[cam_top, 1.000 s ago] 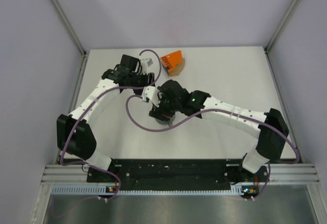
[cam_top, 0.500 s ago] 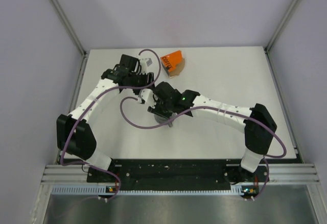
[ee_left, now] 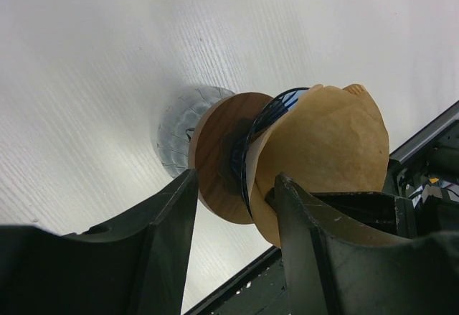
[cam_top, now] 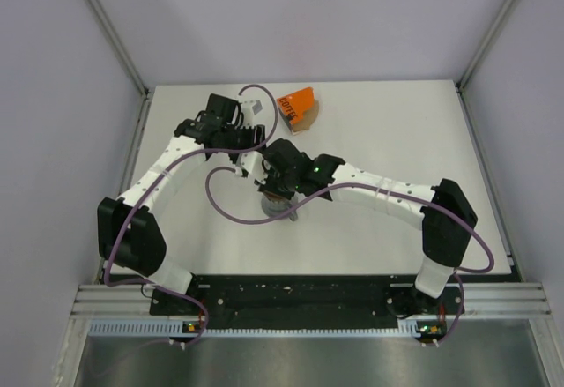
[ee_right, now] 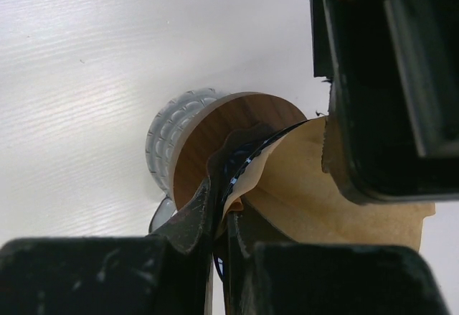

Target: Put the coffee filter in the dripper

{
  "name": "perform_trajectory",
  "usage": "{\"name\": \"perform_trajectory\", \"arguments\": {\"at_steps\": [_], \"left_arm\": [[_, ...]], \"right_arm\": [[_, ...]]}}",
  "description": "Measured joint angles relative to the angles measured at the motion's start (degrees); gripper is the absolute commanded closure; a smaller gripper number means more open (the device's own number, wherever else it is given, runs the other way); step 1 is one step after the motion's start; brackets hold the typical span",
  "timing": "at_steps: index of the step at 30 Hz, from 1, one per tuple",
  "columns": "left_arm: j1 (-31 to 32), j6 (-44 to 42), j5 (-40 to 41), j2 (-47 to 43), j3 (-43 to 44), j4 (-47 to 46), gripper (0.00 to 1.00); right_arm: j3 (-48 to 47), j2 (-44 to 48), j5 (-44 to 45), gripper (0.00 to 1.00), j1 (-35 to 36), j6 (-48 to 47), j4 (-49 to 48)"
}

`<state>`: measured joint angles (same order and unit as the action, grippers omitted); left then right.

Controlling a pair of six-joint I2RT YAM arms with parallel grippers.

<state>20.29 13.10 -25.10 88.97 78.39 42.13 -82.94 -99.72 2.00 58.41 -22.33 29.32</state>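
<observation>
The tan coffee filter [ee_left: 326,146] sits in the blue dripper [ee_left: 267,113], which rests on a dark brown ring [ee_left: 215,153] over a grey pitcher [ee_left: 179,132]. In the right wrist view my right gripper [ee_right: 228,213] is shut on the filter's [ee_right: 323,186] near edge together with the dripper's rim [ee_right: 240,171]: one finger outside, one inside. My left gripper [ee_left: 237,186] stands open just short of the stack. Its right finger [ee_left: 308,222] overlaps the filter's lower edge. From above, the right gripper [cam_top: 275,189] hides the top of the stack and the left gripper [cam_top: 250,144] is just behind it.
An orange box [cam_top: 298,105] lies at the back of the table, beyond both grippers. The left gripper's black body [ee_right: 387,78] looms close beside the filter in the right wrist view. A purple cable [cam_top: 231,202] loops over the table left of the pitcher.
The right gripper has shifted left and back toward the left gripper and closed from wide open onto the filter's edge. The left arm has not moved.
</observation>
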Motion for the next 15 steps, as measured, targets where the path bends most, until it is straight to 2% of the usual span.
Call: {"name": "perform_trajectory", "arguments": {"at_steps": [1, 5, 7, 10, 15], "left_arm": [[0.0, 0.0, 0.0, 0.0, 0.0, 0.0, 0.47], [0.0, 0.0, 0.0, 0.0, 0.0, 0.0, 0.47], [-0.1, 0.0, 0.0, 0.0, 0.0, 0.0, 0.47], [-0.1, 0.0, 0.0, 0.0, 0.0, 0.0, 0.47], [-0.3, 0.0, 0.0, 0.0, 0.0, 0.0, 0.47]], "right_arm": [[0.0, 0.0, -0.1, 1.00, 0.0, -0.1, 0.0], [0.0, 0.0, -0.4, 0.69, 0.0, 0.0, 0.3], [0.0, -0.2, -1.0, 0.62, 0.0, 0.4, 1.0], [0.0, -0.2, -1.7, 0.60, 0.0, 0.5, 1.9], [0.0, -0.3, -2.5, 0.64, 0.0, 0.5, 2.0]]}}
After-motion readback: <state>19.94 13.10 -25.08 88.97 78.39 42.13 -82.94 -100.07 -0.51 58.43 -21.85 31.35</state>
